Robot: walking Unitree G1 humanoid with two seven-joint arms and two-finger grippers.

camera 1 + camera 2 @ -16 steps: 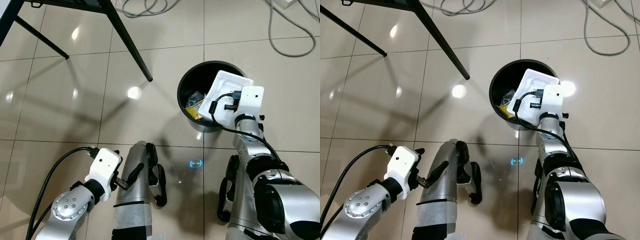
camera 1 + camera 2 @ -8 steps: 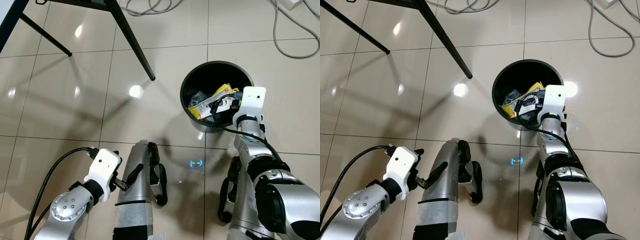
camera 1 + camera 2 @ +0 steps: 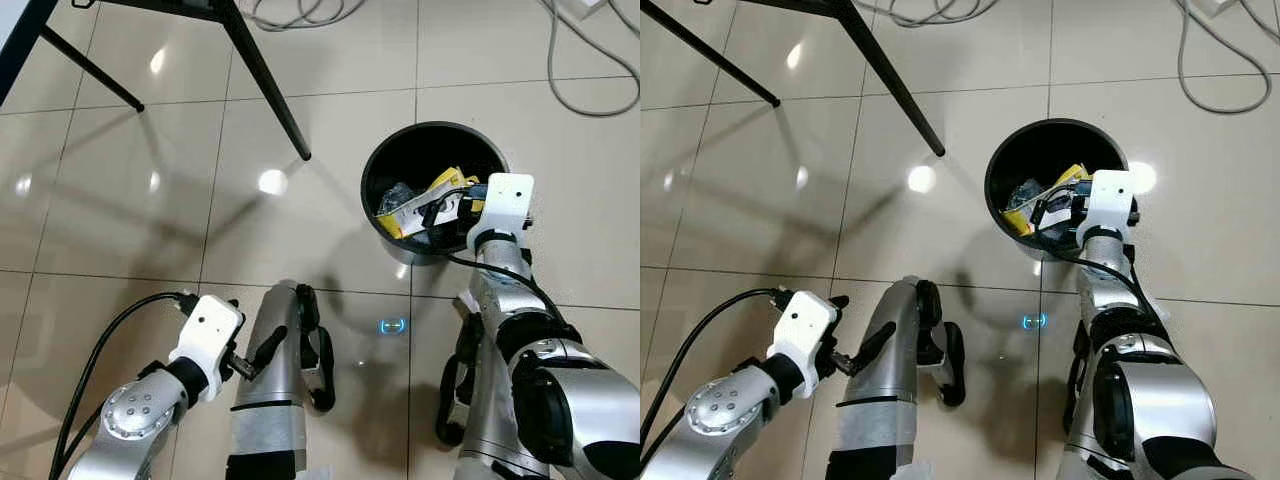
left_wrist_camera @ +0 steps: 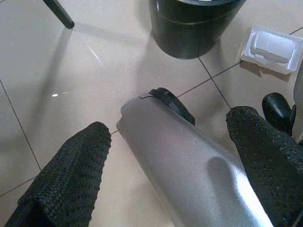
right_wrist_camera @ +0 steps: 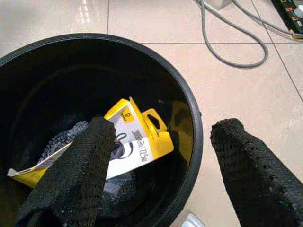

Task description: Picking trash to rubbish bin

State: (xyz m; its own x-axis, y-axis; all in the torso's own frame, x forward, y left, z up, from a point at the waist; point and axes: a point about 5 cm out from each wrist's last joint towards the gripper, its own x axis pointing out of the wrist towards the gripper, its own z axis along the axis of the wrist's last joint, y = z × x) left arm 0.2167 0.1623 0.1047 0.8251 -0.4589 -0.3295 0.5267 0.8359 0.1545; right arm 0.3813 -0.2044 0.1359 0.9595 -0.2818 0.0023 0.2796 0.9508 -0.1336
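Right pincer (image 5: 161, 165): fingers spread wide and empty, one over the inside of the rubbish bin (image 3: 385, 165), the other outside its rim.
Trash: a yellow and white packet (image 5: 135, 139) lies inside the bin on dark crumpled pieces.
White tray (image 4: 272, 48): on the floor just beside the bin.
Left pincer (image 4: 165, 156): open wide, empty, low by the robot's silver leg (image 3: 268, 375).
Floor (image 3: 120, 200): beige glossy tiles, grey cables (image 3: 585, 85) behind the bin, black legs (image 3: 265, 85) on the far left.

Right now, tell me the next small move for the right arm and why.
Probably lift the right gripper back from the black bin. Its fingers are open and hold nothing, hovering over the rim, and the yellow card package already lies inside.
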